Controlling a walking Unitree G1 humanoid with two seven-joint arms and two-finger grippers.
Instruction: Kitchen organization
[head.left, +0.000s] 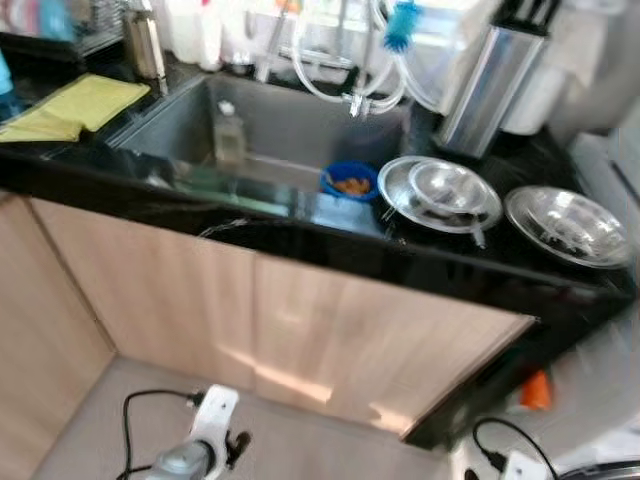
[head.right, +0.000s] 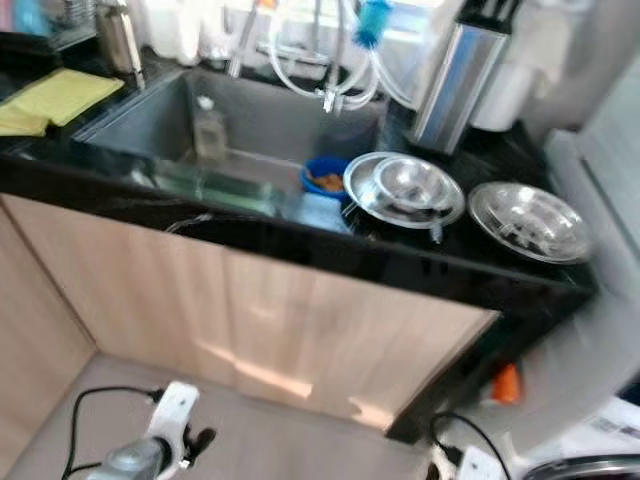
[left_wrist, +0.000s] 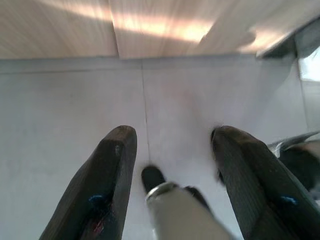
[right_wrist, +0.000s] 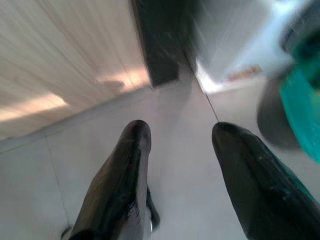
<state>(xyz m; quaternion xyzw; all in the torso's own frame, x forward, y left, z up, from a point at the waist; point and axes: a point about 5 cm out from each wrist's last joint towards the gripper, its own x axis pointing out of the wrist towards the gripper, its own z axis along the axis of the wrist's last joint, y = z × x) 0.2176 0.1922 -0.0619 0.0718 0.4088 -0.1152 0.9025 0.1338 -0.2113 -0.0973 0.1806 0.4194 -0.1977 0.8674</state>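
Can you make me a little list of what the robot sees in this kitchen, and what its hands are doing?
place: kitchen counter with a sink
in the sink: blue bowl holding something orange; a small bottle
right of the sink: steel plates, stacked; another steel plate apart from them
left of the sink: yellow cloth
behind the plates: steel knife holder
left gripper: fingers open, low over the floor, holding nothing
right gripper: fingers open, low over the floor, holding nothing
sharpness: blurry
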